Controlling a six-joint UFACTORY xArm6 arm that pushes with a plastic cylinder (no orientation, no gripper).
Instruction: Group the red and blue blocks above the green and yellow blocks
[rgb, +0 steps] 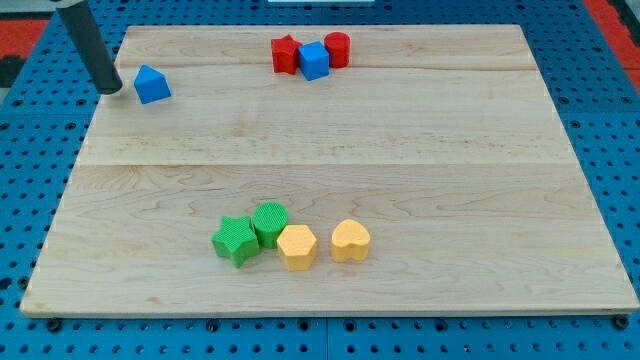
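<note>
Wooden worktop (420, 140) carries two clusters and one stray. Near the view's top sit a red star block (285, 54), a blue cube block (314, 61) and a red cylinder block (338, 49), touching in a row. A second blue block (152, 84) (wedge-like, shape uncertain) lies alone at the upper left. My tip (109, 89) rests just left of it, slightly apart; this end effector is a bare rod, grasping nothing. Toward the bottom, a green star block (235, 240), green cylinder block (270, 221), yellow hexagonal block (297, 246) and yellow heart block (350, 241) line up.
</note>
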